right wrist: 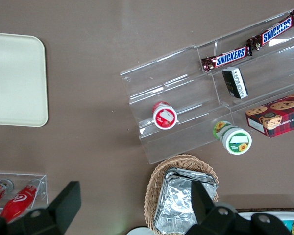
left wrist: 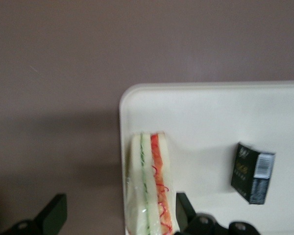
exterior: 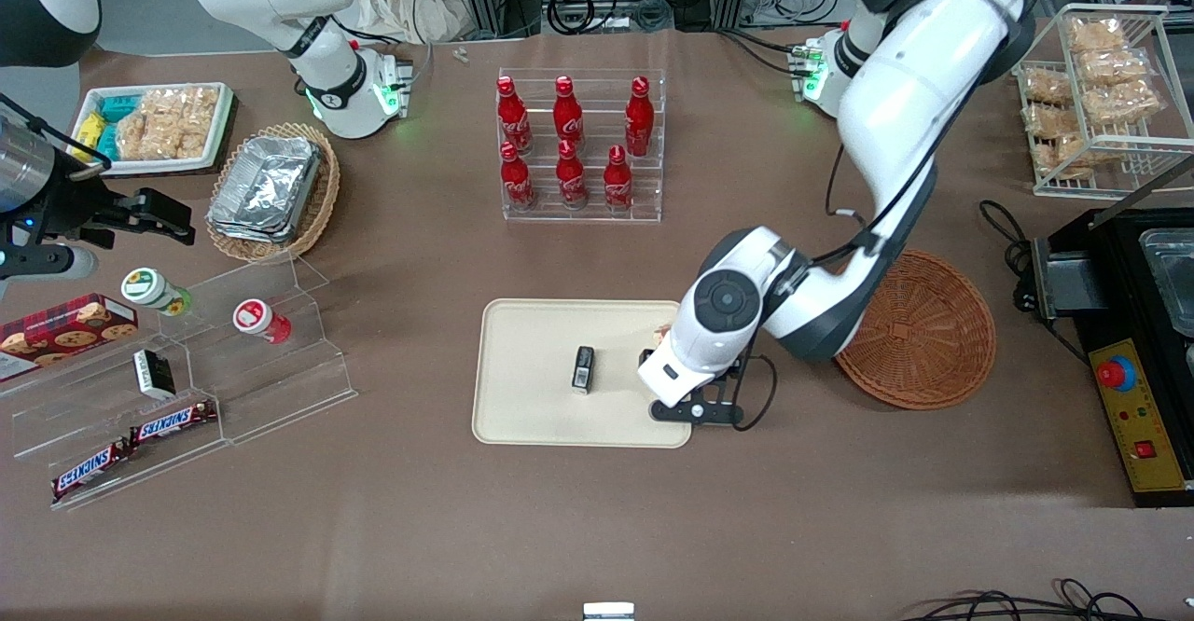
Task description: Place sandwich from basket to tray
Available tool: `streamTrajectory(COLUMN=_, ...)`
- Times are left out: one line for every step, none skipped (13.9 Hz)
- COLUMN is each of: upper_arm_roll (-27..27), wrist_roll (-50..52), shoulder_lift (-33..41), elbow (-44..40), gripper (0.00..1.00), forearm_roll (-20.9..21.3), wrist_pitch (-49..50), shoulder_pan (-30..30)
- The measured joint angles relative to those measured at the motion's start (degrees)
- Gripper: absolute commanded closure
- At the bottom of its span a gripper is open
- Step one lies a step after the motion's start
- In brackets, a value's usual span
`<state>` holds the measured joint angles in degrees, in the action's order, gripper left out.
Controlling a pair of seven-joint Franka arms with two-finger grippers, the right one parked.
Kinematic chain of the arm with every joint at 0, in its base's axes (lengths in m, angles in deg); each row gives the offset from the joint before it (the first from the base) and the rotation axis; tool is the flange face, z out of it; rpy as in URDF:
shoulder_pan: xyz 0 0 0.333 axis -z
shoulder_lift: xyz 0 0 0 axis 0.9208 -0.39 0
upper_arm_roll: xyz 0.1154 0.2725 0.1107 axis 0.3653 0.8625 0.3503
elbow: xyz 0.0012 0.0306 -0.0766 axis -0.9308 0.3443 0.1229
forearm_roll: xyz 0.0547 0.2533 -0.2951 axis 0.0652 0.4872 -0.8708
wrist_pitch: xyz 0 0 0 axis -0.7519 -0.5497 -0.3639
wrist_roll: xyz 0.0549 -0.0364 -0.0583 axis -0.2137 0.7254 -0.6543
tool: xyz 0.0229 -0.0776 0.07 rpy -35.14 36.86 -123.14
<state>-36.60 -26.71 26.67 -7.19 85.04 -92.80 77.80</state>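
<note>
**Sandwich (left wrist: 149,191) parked right at the tray's rim**

Rests filling side up just inside the rim of the tray (left wrist: 210,112), well below the fingers (left wrist: 54,215) of the pincer (left wrist: 120,211), spread wide and clamping nothing. Risks tipping over the rim onto the counter (left wrist: 63,58) if a finger brushes the wrap on coming back down. From the wrist, shows this placing plainly. From the front, hides it under the arm, yet shows the basket (exterior: 919,332) well apart from the tray.
</note>
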Motion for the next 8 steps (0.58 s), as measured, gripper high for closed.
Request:
streamTrajectory(upper_arm_roll=1.50, wrist_roll=0.01, shoulder_lift=3.56, elbow=-0.04, gripper=0.00, forearm_roll=-0.34, wrist_pitch=1.80, shoulder_pan=0.01)
streamTrajectory(upper_arm_roll=3.02, wrist_roll=0.00, shoulder_lift=6.81, elbow=-0.03, gripper=0.00, forearm_roll=-0.74, wrist_pitch=4.14, shoulder_pan=-0.07)
streamTrajectory(upper_arm_roll=4.20, wrist_roll=-0.32, shoulder_lift=9.49, elbow=-0.01, gripper=0.00, forearm_roll=-1.13, wrist_pitch=7.01, shoulder_pan=-0.16)
streamTrajectory(upper_arm_roll=5.30, wrist_roll=-1.46, shoulder_lift=11.72, elbow=0.04, gripper=0.00, forearm_roll=-1.99, wrist_pitch=9.87, shoulder_pan=-0.18)
streamTrajectory(upper_arm_roll=6.47, wrist_roll=-3.71, shoulder_lift=13.53, elbow=0.10, gripper=0.00, forearm_roll=-3.82, wrist_pitch=12.20, shoulder_pan=-0.14)
streamTrajectory(upper_arm_roll=8.09, wrist_roll=-6.77, shoulder_lift=15.18, elbow=0.16, gripper=0.00, forearm_roll=-6.31, wrist_pitch=14.10, shoulder_pan=-0.06)
streamTrajectory(upper_arm_roll=10.12, wrist_roll=-10.18, shoulder_lift=16.73, elbow=0.19, gripper=0.00, forearm_roll=-8.77, wrist_pitch=15.68, shoulder_pan=-0.02)
streamTrajectory(upper_arm_roll=12.48, wrist_roll=-14.01, shoulder_lift=18.38, elbow=0.19, gripper=0.00, forearm_roll=-11.05, wrist_pitch=17.59, shoulder_pan=-0.05)
